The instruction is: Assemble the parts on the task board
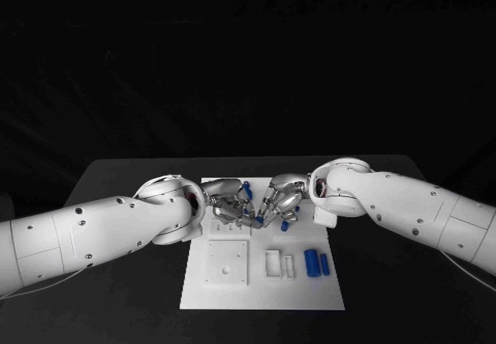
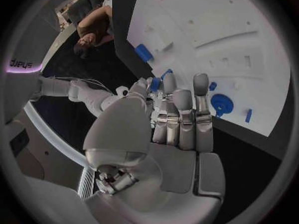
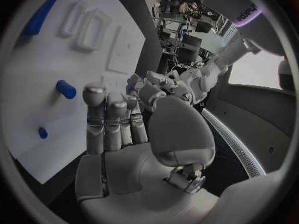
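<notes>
Closest to the head camera, two chunky white arms are coming in from either side, smooth glossy shells with little dark screw dots, and they're meeting over the far half of the task board (image 1: pixel 264 287), a flat matte white plate sitting in the middle of the black table (image 1: pixel 124 179). Both silver hands are hovering fingertip to fingertip up there, the left hand (image 1: pixel 229 203) and the right hand (image 1: pixel 281 201), and they're blocking most of what's under them, so I honestly can't tell whether either one is pinching a part or just touching the board. From the left wrist camera that hand's fingers (image 2: pixel 181 114) are lying straight and close together, with small blue parts peeking out right at the tips, and a round blue ring-shaped piece (image 2: pixel 221 104) is sitting on the board just beside them. From the right wrist camera its fingers (image 3: pixel 94 114) are also running long and nearly parallel, near a short blue peg (image 3: pixel 65 89) standing in the board. On the near half, out in the open, two blue cylinders (image 1: pixel 316 264) are lying side by side next to a couple of raised white rectangular frames (image 1: pixel 273 262), and a square white block with small holes (image 1: pixel 226 262) is sitting left of those. One more little blue piece (image 1: pixel 285 225) is showing just below the right hand.
</notes>
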Controlling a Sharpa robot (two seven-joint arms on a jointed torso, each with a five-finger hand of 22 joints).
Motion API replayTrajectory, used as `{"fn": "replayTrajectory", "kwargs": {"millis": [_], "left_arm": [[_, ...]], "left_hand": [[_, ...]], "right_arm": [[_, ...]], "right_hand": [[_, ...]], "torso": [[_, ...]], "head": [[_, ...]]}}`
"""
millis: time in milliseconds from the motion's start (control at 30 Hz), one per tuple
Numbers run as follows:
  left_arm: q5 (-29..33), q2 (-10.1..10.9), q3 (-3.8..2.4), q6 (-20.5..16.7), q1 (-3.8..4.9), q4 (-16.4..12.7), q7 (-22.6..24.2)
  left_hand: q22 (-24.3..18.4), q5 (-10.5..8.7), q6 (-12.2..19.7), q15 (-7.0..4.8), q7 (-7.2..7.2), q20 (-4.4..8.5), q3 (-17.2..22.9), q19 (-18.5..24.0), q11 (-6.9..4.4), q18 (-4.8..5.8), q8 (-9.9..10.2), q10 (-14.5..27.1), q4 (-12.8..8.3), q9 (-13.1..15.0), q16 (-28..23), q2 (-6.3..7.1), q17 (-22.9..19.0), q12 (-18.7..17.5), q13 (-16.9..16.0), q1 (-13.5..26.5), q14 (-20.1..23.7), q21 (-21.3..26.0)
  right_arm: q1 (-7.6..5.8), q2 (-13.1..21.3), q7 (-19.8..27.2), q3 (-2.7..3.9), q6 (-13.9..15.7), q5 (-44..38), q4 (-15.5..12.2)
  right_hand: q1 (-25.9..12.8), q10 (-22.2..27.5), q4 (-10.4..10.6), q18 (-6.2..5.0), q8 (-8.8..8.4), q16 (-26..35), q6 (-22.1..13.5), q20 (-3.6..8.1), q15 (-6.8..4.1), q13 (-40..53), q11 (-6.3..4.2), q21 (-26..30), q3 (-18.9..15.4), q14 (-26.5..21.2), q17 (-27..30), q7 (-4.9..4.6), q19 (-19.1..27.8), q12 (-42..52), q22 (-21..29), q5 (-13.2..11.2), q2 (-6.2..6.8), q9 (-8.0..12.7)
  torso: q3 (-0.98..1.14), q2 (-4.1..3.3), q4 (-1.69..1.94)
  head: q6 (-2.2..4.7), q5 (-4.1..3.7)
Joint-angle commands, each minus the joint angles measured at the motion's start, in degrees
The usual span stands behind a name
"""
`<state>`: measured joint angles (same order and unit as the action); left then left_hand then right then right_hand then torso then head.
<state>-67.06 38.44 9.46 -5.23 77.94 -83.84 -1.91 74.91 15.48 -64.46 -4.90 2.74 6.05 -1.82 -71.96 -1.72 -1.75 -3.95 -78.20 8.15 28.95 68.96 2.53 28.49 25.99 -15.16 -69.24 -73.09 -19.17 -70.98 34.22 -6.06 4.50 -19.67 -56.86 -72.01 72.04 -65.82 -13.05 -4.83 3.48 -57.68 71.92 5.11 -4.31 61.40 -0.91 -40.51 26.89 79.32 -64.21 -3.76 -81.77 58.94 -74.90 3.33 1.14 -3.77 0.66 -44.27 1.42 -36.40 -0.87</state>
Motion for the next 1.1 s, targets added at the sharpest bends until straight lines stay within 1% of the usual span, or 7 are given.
{"fn": "replayTrajectory", "kwargs": {"millis": [33,267,500,567,767,867,1100], "left_arm": [[0.44,-0.22,-0.02,-0.4,-0.01,-0.07,0.3],[0.81,-0.52,-0.01,0.31,-0.01,-0.15,0.45],[0.88,-0.63,0.02,1.46,-0.01,-0.18,0.44],[0.89,-0.65,0.03,1.71,-0.01,-0.23,0.47],[0.89,-0.74,0.07,2.49,-0.03,-0.38,0.55],[0.89,-0.79,0.08,2.68,-0.03,-0.44,0.65],[1.46,-0.82,0.1,2.63,-0.05,-0.47,0.93]], "left_hand": [[1.07,0.14,0.13,0.07,0.08,-0.08,-0.36,0.26,0.08,0.17,0.22,-0.19,-0.07,-0.43,0.34,-0.71,-0.07,-0.23,0.05,-0.04,0.25,-0.31],[1.08,0.4,0.12,0.07,0.07,-0.07,-0.9,0.37,0.09,0.23,0.22,-0.05,-0.99,-1.42,0.36,-2.61,-0.05,-0.49,0.15,-0.82,0.32,-0.27],[1.1,0.94,-0.46,0.02,-0.18,-0.04,-0.7,0.5,0.02,0.28,0.24,-0.07,-2.87,-2.4,0.45,-4.54,-0.01,-1.21,0.59,-2.53,0.4,-0.32],[1.12,1.77,-0.58,0.05,-0.14,-0.07,-0.45,0.56,0.06,0.27,0.23,-0.19,-3.69,-4.13,0.53,-5.16,0.02,-1.8,0.99,-3.12,0.42,-0.39],[1.13,3.56,-1.14,0.04,-0.25,-0.04,-0.06,0.71,0.04,0.29,0.16,-0.68,-4.8,-6.61,0.85,-5.9,0.13,-2.87,1.72,-4.17,0.48,-0.6],[1.14,4.58,-1.3,0.0,-0.33,-0.01,0.32,0.74,0.0,0.3,0.16,-0.8,-5.27,-6.82,0.94,-6.16,0.16,-3.05,1.84,-4.79,0.46,-0.67],[1.16,5.29,-1.19,0.0,-0.31,0.01,1.02,0.78,0.02,0.3,0.19,-0.97,-6.01,-7.11,1.24,-6.86,0.28,-3.4,2.07,-5.53,0.43,-0.85]], "right_arm": [[0.0,-0.12,0.05,0.02,-1.5,1.11,-0.13],[0.0,-0.24,0.01,0.02,-1.42,1.58,-0.05],[0.0,-0.33,-0.16,0.02,-1.57,3.24,0.37],[0.0,-0.37,-0.19,0.02,-1.62,3.62,0.44],[0.0,-0.5,-0.22,0.02,-1.73,4.16,0.6],[0.0,-0.58,-0.23,0.02,-1.78,4.26,0.67],[0.0,-0.78,-0.35,0.02,-1.89,4.55,0.77]], "right_hand": [[-0.19,0.52,0.02,-0.19,0.2,0.23,0.46,0.18,0.06,-0.06,0.06,0.37,0.08,-0.34,0.04,-0.07,0.42,-0.36,-4.28,0.31,-0.48,-0.39],[-0.25,0.6,0.0,-0.19,0.19,0.28,0.46,0.18,0.06,-0.11,0.04,0.47,0.16,-0.4,0.06,-0.07,0.45,-0.43,-4.26,0.49,-0.49,-0.41],[-0.33,0.7,-0.01,-0.19,0.2,0.3,0.47,0.19,0.06,-0.16,0.03,0.55,0.25,-0.41,0.07,-0.06,0.47,-0.51,-4.25,0.76,-0.43,-0.44],[-0.35,0.7,-0.01,-0.19,0.2,0.3,0.47,0.19,0.06,-0.16,0.03,0.57,0.26,-0.41,0.07,-0.06,0.47,-0.51,-4.25,0.81,-0.42,-0.44],[-0.39,0.72,-0.02,-0.2,0.2,0.39,0.47,0.19,0.06,-0.17,0.01,0.63,0.37,-0.45,0.13,-0.06,0.48,-0.53,-4.24,1.05,-0.39,-0.46],[-0.39,0.72,-0.02,-0.2,0.2,0.39,0.47,0.19,0.06,-0.17,0.01,0.63,0.37,-0.45,0.13,-0.06,0.48,-0.53,-4.24,1.05,-0.39,-0.46],[-0.52,0.83,-0.01,-0.2,0.2,0.38,0.47,0.2,0.06,-0.21,-0.02,0.62,0.51,-0.46,0.12,-0.06,0.46,-0.61,-4.24,1.52,-0.28,-0.48]], "torso": [[-0.02,0.01,0.06],[-0.02,0.0,0.04],[-0.04,0.02,0.0],[-0.02,0.0,0.03],[0.02,0.01,0.04],[0.02,0.0,0.03],[0.03,0.02,-0.01]], "head": [[-0.1,-0.07],[-0.17,-0.09],[-0.25,-0.17],[-0.27,-0.19],[-0.31,-0.31],[-0.35,-0.31],[-0.29,-0.29]]}}
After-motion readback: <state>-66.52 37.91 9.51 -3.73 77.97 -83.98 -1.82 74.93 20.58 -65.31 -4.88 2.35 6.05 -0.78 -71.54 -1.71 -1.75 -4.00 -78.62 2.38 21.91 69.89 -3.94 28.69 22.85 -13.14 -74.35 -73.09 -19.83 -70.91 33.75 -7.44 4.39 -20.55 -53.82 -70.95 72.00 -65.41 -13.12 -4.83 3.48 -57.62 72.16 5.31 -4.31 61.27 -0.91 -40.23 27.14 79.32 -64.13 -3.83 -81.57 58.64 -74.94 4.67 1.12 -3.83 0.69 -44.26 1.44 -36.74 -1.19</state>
